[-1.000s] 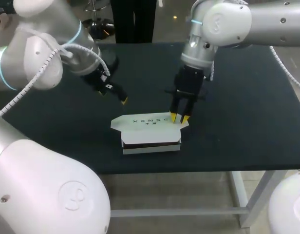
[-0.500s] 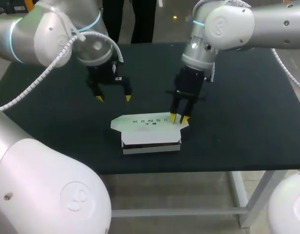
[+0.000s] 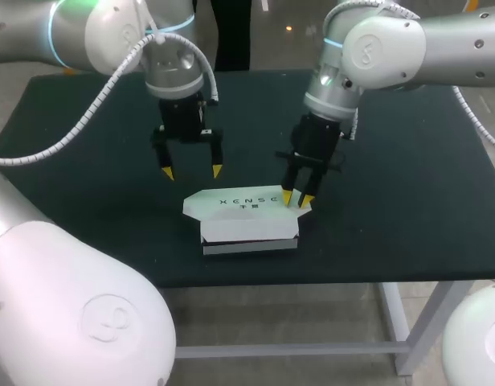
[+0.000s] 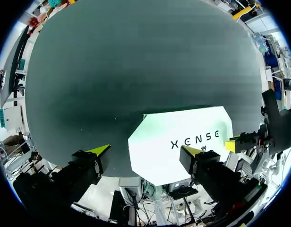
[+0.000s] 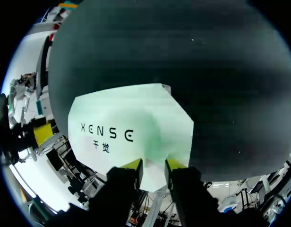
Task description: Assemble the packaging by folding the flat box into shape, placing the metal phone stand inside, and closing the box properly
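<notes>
The white box point(image 3: 247, 219) stands folded near the table's front edge, its printed lid on top. My right gripper point(image 3: 296, 198) points down at a slant with its tips on the lid's right end, fingers a narrow gap apart and nothing seen pinched between them. In the right wrist view the gripper point(image 5: 153, 165) sits at the edge of the lid point(image 5: 126, 123). My left gripper point(image 3: 191, 171) hangs wide open just behind the box's left end, above the table. In its own view the gripper point(image 4: 145, 151) spans the lid's corner point(image 4: 183, 142) without touching it. The phone stand is not visible.
The dark table point(image 3: 408, 177) carries nothing else that shows. Its front edge lies close behind the box from the arms' side, with wide bare surface to the right and at the back.
My left arm has swung its open gripper from the left toward the box and turned it to point down. The right gripper has stayed on the lid's right end.
</notes>
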Robot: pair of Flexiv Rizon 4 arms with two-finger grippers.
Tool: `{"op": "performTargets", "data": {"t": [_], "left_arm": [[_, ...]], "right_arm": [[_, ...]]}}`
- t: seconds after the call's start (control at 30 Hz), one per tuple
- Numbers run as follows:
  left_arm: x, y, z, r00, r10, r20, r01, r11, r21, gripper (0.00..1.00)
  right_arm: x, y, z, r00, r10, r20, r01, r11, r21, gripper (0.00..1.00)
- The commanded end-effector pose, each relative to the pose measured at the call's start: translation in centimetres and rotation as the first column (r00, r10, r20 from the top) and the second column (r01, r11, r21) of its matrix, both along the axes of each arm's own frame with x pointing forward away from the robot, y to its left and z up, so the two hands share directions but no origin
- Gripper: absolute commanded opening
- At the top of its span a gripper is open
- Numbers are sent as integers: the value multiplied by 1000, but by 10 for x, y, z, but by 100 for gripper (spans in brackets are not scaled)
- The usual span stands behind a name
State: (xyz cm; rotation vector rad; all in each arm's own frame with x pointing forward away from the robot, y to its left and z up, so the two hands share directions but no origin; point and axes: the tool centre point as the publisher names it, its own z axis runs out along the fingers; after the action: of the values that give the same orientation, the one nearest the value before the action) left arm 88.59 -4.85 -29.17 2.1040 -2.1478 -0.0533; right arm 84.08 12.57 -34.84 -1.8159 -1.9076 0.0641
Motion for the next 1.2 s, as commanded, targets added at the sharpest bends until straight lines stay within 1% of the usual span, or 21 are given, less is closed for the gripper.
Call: {"op": "performTargets", "data": {"t": [0.03,0.4,0.43,0.47,0.5,0.53,0.57,0.6,0.67,0.7,0.73,0.77,0.87,0.93,1.0,1.03,1.13,1.2], "left_arm": [[3,0,-1,1000,1,-18,0,1000,18,100],[3,0,-1,1000,1,-18,0,1000,18,100],[5,0,-1,999,1,-36,-1,1000,-9,100],[6,-1,-2,999,-9,-46,8,1000,-24,100],[6,0,-4,999,-9,-44,7,999,-36,100],[5,0,-6,998,-8,-60,4,998,-60,100],[5,0,-6,998,-15,-65,10,998,-66,100],[2,1,-9,997,-15,-78,8,996,-86,89],[-2,1,-12,996,-33,-85,25,996,-85,72],[-6,1,-15,997,-10,-83,3,996,-91,73],[-10,2,-17,996,-25,-86,17,996,-91,76],[-14,1,-19,997,-31,-75,24,996,-91,76],[-22,-1,-22,997,-28,-69,21,995,-94,75],[-24,-2,-24,997,-13,-80,6,995,-99,75],[-25,-4,-26,996,5,-94,-15,995,-99,72],[-25,-4,-26,996,5,-94,-15,995,-99,72],[-30,-7,-29,995,38,-89,-46,995,-92,65],[-34,-9,-31,995,44,-86,-51,994,-92,64]], "right_arm": [[-3,-3,0,1000,-4,6,4,1000,8,35],[-3,-2,0,1000,-11,12,11,1000,4,35],[-4,-2,0,1000,-12,13,12,1000,5,35],[-4,-2,0,1000,-13,14,13,1000,5,35],[-4,-2,0,1000,-14,14,14,1000,5,35],[-5,-2,0,1000,-15,14,15,1000,6,35],[-5,-3,0,1000,-15,14,15,1000,6,35],[-5,-3,-1,1000,-17,14,17,1000,6,35],[-5,-4,-2,1000,-19,13,19,1000,7,35],[-5,-4,-2,1000,-20,12,20,1000,8,35],[-5,-4,-2,1000,-21,13,21,1000,10,35],[-5,-4,-2,1000,-22,14,22,1000,11,34],[-5,-4,-2,1000,-25,19,24,1000,15,34],[-5,-4,-2,999,-27,22,27,999,17,34],[-5,-4,-3,999,-34,29,33,999,13,34],[-5,-4,-3,999,-34,29,33,999,13,34],[-5,-4,-4,999,-38,32,37,999,17,35],[-6,-4,-4,999,-40,35,40,999,20,35]]}}
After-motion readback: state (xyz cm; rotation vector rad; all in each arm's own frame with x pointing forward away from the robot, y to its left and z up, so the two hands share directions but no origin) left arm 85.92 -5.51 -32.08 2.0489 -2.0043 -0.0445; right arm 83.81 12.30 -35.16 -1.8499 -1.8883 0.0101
